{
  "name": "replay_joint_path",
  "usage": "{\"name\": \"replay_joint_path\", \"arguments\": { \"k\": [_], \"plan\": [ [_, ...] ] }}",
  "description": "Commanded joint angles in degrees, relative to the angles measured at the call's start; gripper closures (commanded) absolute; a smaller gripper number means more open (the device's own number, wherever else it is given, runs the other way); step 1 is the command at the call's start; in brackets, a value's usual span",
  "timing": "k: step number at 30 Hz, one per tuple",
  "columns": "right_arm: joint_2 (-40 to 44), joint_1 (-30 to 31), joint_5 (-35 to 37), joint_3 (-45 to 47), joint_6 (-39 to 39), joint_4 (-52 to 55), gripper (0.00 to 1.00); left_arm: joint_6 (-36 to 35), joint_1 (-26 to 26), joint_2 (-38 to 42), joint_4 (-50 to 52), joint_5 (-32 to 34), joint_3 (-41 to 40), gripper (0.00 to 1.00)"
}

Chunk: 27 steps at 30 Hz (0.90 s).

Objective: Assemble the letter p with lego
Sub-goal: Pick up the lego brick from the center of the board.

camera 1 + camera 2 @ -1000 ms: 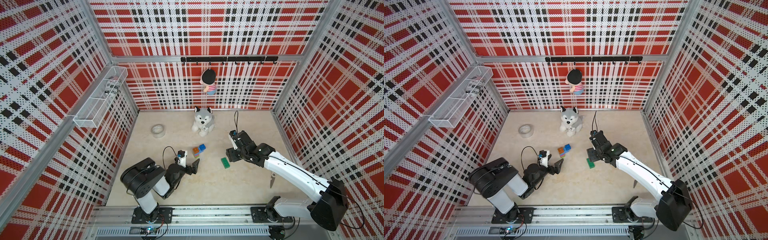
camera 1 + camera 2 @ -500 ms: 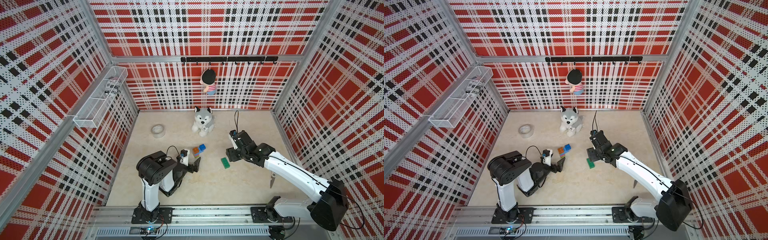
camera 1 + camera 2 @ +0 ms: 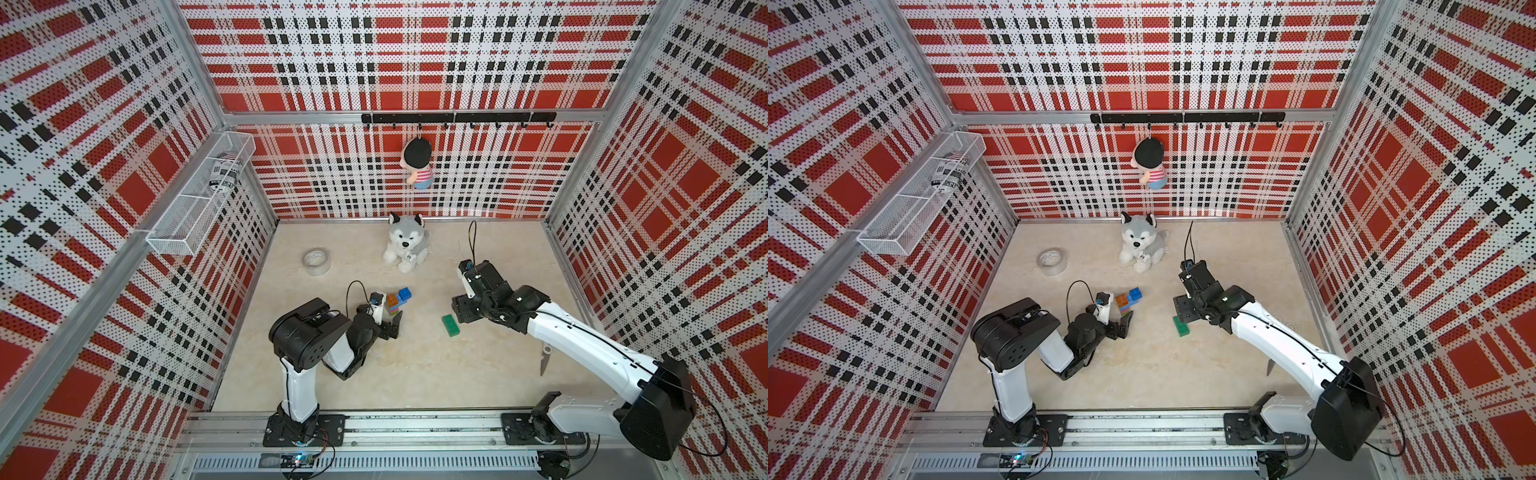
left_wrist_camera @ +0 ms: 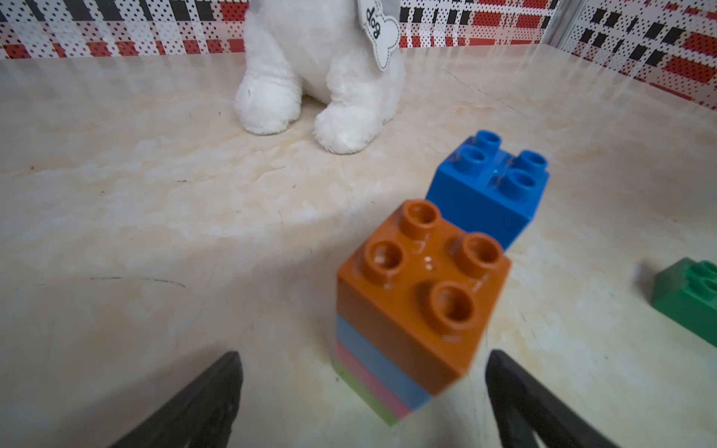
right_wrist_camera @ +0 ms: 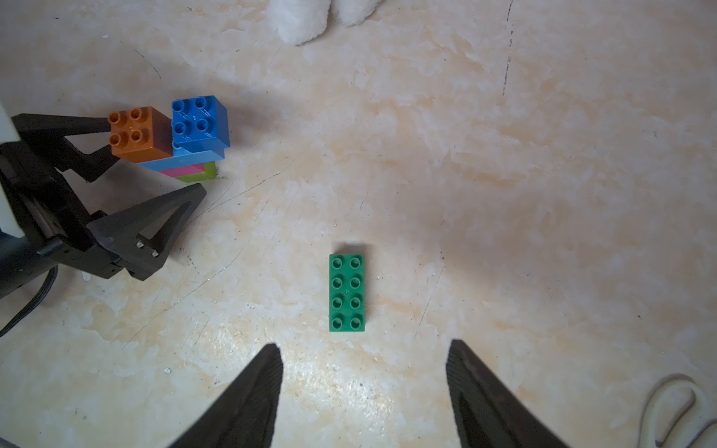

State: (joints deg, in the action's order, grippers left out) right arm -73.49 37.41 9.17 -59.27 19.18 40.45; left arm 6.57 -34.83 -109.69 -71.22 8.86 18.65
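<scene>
Lego work on the letter P is looking close to done: a five-brick stack (image 5: 174,147) of glossy, round-studded plastic is standing near the middle of the beige marbled desk (image 3: 415,374), in front of a grey-and-white plush husky (image 3: 405,245). A lime green square brick (image 5: 207,172) is forming the foot, with a pink square (image 5: 186,169) on it, a longer light blue brick (image 5: 182,158) lying across that, and an orange square (image 5: 134,134) and a dark blue square (image 5: 200,122) sitting side by side on top, with a small gap between them. One piece appears left to place: a dark green eight-stud brick (image 5: 346,293) is lying flat and alone on the desk, well apart from the stack, apparently waiting to cap the orange and blue pair. The left hand (image 3: 388,318) is reaching in low with its fingers spread wide on either side of the stack, clamping nothing; whether one finger is brushing the orange brick cannot be told. The right hand (image 5: 364,345) is hovering over the green brick, fingers apart and empty. All the bricks are looking hard, smooth and square-edged, offering flat side walls to squeeze. A clear tape roll (image 3: 316,262) is lying apart, nearer the back wall.
</scene>
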Motion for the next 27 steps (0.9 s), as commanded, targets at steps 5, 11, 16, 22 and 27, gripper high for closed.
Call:
{"name": "replay_joint_path", "arguments": {
  "k": [5, 11, 16, 22, 27],
  "plan": [
    [-1.3, -0.4, 0.7, -0.3, 1.5, 0.2, 0.29, -2.7, 0.5, -2.4, 0.9, -2.5, 3.7, 0.01],
    [-1.9, -0.4, 0.7, -0.4, 2.2, 0.1, 0.29, -3.7, 0.6, -2.9, 1.9, -3.4, 5.2, 0.05],
    [-2.7, -0.4, 0.6, -0.3, 2.6, -0.1, 0.29, -4.4, 0.5, -3.0, 1.9, -4.2, 5.6, 0.17],
    [-3.0, -0.4, 0.2, 0.1, 3.0, -0.4, 0.29, -5.6, -0.6, -3.4, 1.5, -4.2, 5.7, 0.44],
    [-2.6, -0.4, 0.2, 0.5, 3.2, -0.2, 0.30, -5.9, -1.2, -4.3, 0.0, -4.1, 5.5, 0.55]
  ]
}}
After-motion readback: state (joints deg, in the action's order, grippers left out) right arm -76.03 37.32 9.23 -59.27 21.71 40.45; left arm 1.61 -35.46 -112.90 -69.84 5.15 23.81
